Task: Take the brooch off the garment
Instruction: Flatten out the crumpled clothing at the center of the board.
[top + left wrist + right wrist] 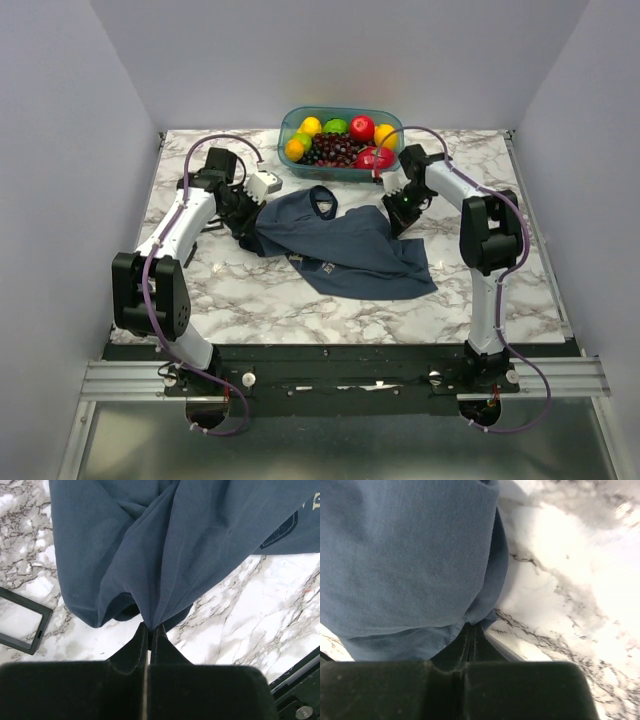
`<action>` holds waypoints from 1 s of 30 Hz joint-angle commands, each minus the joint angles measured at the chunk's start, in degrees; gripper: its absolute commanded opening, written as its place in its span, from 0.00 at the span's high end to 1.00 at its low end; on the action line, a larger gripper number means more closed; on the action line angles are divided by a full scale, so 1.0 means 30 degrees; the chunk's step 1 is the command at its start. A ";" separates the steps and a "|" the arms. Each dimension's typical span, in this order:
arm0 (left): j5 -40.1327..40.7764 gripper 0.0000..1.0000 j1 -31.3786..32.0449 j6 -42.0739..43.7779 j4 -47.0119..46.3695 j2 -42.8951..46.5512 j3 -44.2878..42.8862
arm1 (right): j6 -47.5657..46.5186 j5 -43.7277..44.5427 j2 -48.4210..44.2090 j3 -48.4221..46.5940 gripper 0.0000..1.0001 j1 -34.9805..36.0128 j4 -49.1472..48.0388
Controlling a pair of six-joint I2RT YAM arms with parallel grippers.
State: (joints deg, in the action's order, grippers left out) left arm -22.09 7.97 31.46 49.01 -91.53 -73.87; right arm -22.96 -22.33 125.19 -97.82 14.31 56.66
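Bright even light, soft shadows; blur and white glare on the table (580, 555) in right wrist view

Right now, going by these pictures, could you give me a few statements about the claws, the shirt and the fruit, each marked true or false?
1. The left claw is shut on a fold of the garment. True.
2. The right claw hangs open, clear of the cloth. False: it too is shut on the garment's edge.
3. The fruit tub stands beyond the garment, at the far edge of the table. True.
4. The garment lies flat and smooth. False: it is bunched into folds between the two claws.
5. The brooch lies out on the bare table. False: no view shows it clearly.
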 commanded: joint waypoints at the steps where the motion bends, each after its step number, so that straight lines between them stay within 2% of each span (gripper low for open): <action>1: -0.0051 1.00 0.0010 0.0293 0.0361 -0.0136 -0.1187 | -0.0315 0.0061 -0.1061 -0.1462 0.99 -0.0664 -0.0079; 4: 0.0155 1.00 -0.0019 0.0703 0.0274 0.0215 -0.1861 | -0.0432 -0.0407 -0.2701 -0.2897 0.99 -0.2011 -0.0226; 6: 0.0242 1.00 -0.0019 0.0908 0.0070 0.0362 -0.2505 | -0.0375 -0.1868 -0.3376 -0.3892 0.99 -0.3299 -0.0255; 10: 0.0418 1.00 -0.0019 0.0909 -0.0078 0.0158 -0.4524 | 0.0913 -0.4885 -0.4460 -0.8013 0.99 -0.5378 0.0095; 14: 0.0888 1.00 -0.0077 0.0558 -0.0049 -0.0165 -0.8032 | 0.1732 -0.5650 -0.5367 -1.0451 0.99 -0.6494 -0.0049; 17: 0.0888 1.00 -0.0077 0.0557 0.0360 -0.0369 -1.0930 | 0.3047 -0.6004 -0.6566 -1.0957 0.99 -0.7109 -0.1189; 24: 0.0449 1.00 0.0010 -0.0232 0.0188 -0.0489 -1.7414 | 0.5220 -0.5217 -1.0372 -1.0870 0.99 -0.7640 -0.5667; 27: 0.0797 1.00 0.0419 -0.0030 -0.0892 0.0473 -1.7918 | 0.5660 -0.3433 -1.1987 -1.0403 0.99 -0.7727 -0.7569; 30: 0.1673 1.00 0.1414 0.0964 -0.2676 0.2228 -1.6574 | 0.6188 -0.1322 -1.4271 -0.9260 0.99 -0.7991 -0.9359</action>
State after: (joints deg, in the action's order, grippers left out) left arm -21.17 9.47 31.90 47.57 -91.64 -126.17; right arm -7.99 -35.59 90.87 -127.57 -8.25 40.23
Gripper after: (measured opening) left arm 0.020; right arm 0.011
